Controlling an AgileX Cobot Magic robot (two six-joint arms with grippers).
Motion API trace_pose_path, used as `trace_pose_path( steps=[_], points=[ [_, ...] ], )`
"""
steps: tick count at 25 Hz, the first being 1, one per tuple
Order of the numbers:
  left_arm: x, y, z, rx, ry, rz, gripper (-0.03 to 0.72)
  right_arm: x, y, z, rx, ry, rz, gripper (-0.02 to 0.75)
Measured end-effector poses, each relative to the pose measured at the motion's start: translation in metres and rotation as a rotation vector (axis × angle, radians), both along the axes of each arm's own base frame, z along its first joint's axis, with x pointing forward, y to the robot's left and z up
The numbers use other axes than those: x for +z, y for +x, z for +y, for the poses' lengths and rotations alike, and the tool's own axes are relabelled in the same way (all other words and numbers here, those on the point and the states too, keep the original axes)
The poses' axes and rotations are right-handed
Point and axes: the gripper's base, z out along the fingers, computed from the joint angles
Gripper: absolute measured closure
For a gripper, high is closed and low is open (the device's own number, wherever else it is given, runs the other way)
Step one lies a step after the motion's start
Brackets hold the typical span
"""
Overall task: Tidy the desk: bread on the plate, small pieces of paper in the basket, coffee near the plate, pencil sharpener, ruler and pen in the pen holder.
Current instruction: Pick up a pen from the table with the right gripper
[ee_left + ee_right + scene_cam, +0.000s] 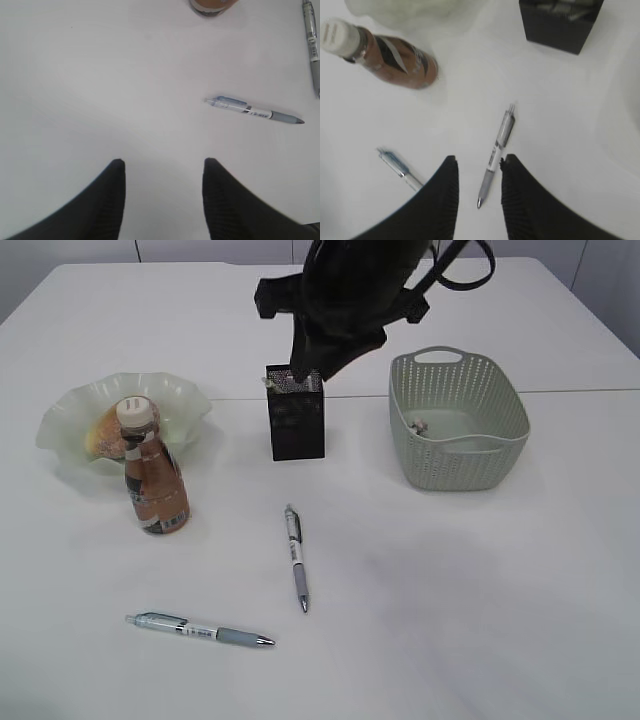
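Note:
The bread [100,432] lies in the pale green plate [170,395] at the left, and the coffee [153,480] stands upright just in front of it. Two pens lie on the desk [450,590]: one in the middle [296,558], one nearer the front [200,630]. My right gripper [479,162] hangs open high over the middle pen [497,152], holding nothing. My left gripper [164,165] is open over bare desk, left of the front pen [255,111]. Pale things show in the pen holder [296,420]; I cannot pick out the ruler or pencil sharpener.
The basket [470,455] stands at the right with a small scrap of paper [418,426] inside. My right arm [340,300] reaches in from the right, high above the desk. A thin seam runs across the tabletop behind the basket.

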Motion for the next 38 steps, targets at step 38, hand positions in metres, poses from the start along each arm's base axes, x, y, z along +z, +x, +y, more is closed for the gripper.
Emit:
trace_pose_path(
  steps=[38],
  points=[
    [0.001, 0.001, -0.001, 0.007, -0.019, -0.012, 0.318, -0.141, 0.008, 0.061, -0.236, -0.150, 0.305, 0.344]
  ],
)
